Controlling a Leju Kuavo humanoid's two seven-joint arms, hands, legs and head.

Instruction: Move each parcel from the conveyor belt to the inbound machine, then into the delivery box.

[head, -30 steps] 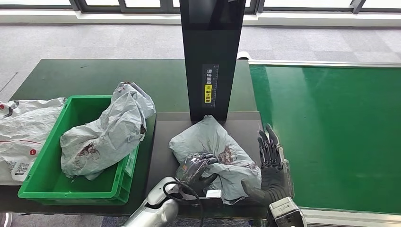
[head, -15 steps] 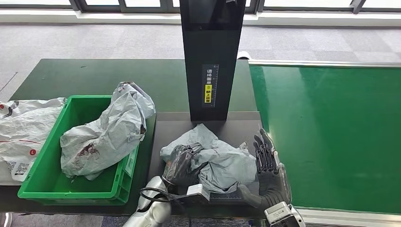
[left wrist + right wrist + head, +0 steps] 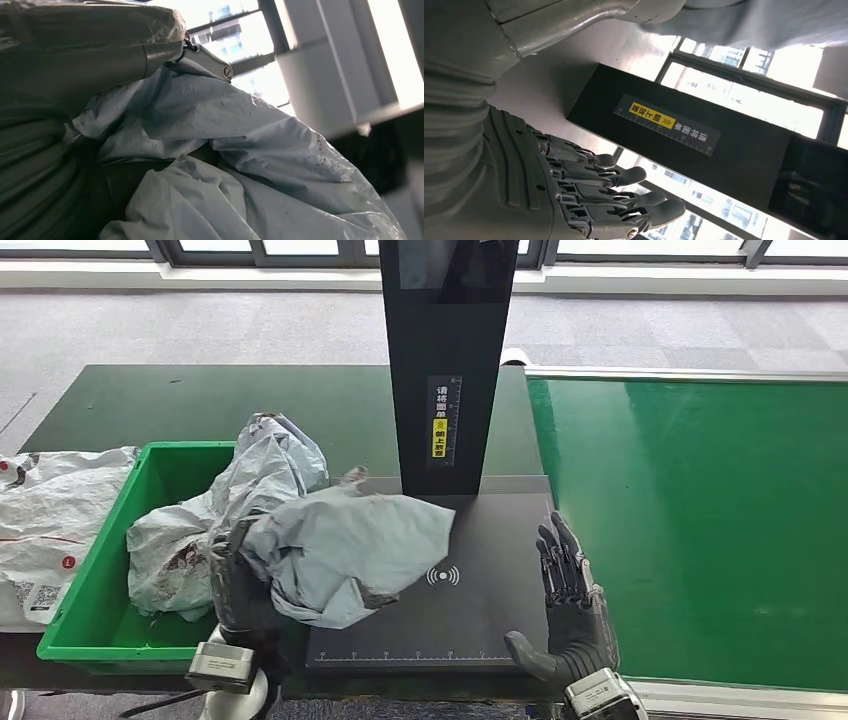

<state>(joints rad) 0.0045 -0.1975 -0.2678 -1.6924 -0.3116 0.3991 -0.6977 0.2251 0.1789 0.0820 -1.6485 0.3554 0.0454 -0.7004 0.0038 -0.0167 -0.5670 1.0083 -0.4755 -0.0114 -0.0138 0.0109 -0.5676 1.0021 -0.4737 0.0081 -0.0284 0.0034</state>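
From high on our body we looked forward and down on the black scanner column (image 3: 446,360). Our right wrist camera sat close behind its hand, facing that same column (image 3: 684,132). Our left wrist camera pressed against a grey parcel (image 3: 240,150).

We see a dark green tabletop (image 3: 190,400) carrying a green delivery box (image 3: 110,600) at its left, a white bag (image 3: 50,510) beside that box, and the inbound machine's dark scan plate (image 3: 470,590) just right of it, beside the green conveyor belt (image 3: 700,520).
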